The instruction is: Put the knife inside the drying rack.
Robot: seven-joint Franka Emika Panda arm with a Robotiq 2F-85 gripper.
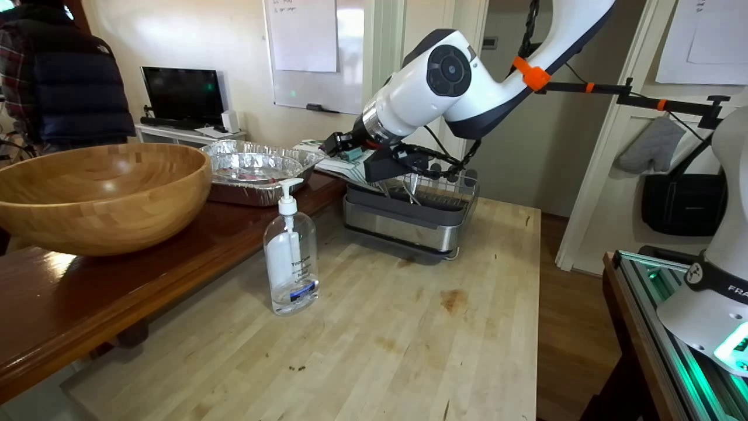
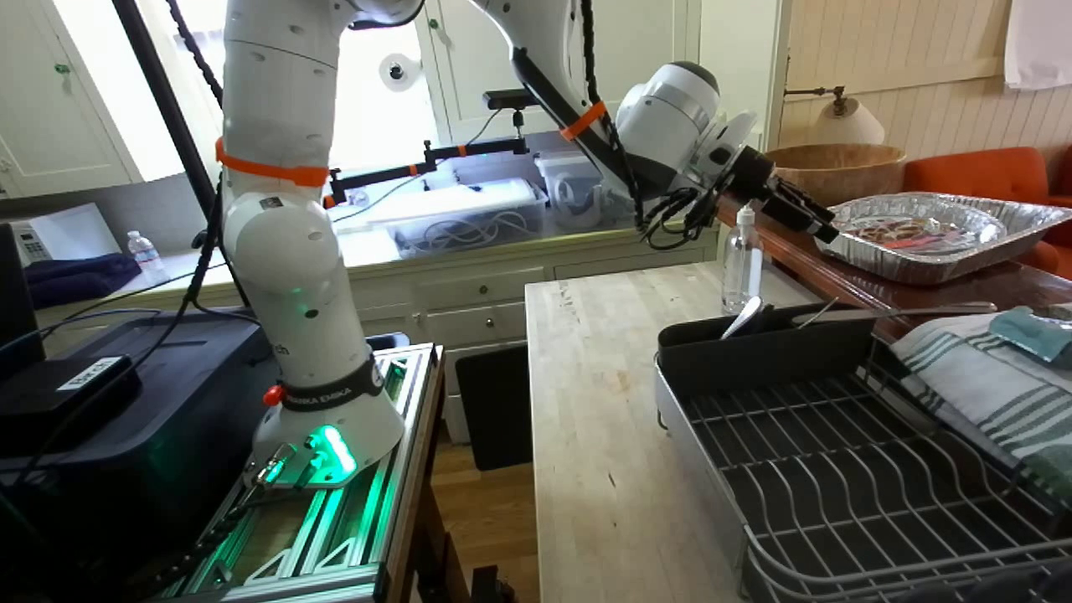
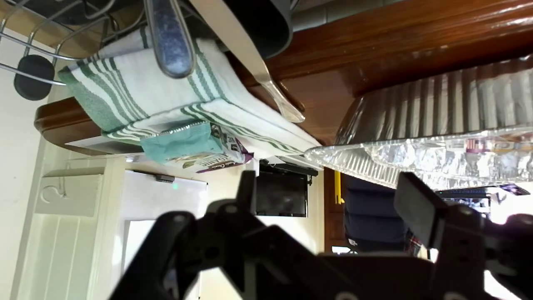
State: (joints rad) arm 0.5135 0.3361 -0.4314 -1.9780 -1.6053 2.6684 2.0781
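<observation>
The knife (image 3: 251,61) lies over the dark utensil caddy (image 2: 762,364) of the drying rack (image 1: 403,229), not fully inside: its broader blade reaches across the caddy, and its narrower end, apparently the handle, projects outward near the striped towel (image 3: 137,91). Contact with the caddy's rim cannot be told. The gripper (image 3: 330,191) hangs above, apart from the knife, its fingers (image 3: 248,187) spread wide with nothing between them. In an exterior view the knife (image 2: 900,312) has its long axis nearly level; in the wrist view, which stands inverted, it slants, the projecting end nearest the fingers. Only one arm (image 1: 409,99) is present, so no choice of side arises. The decisive relation, by judgement, is this overhang: any further move probably descends to the outer end and steepens the axis into the caddy, lest the knife tip toward the towel
</observation>
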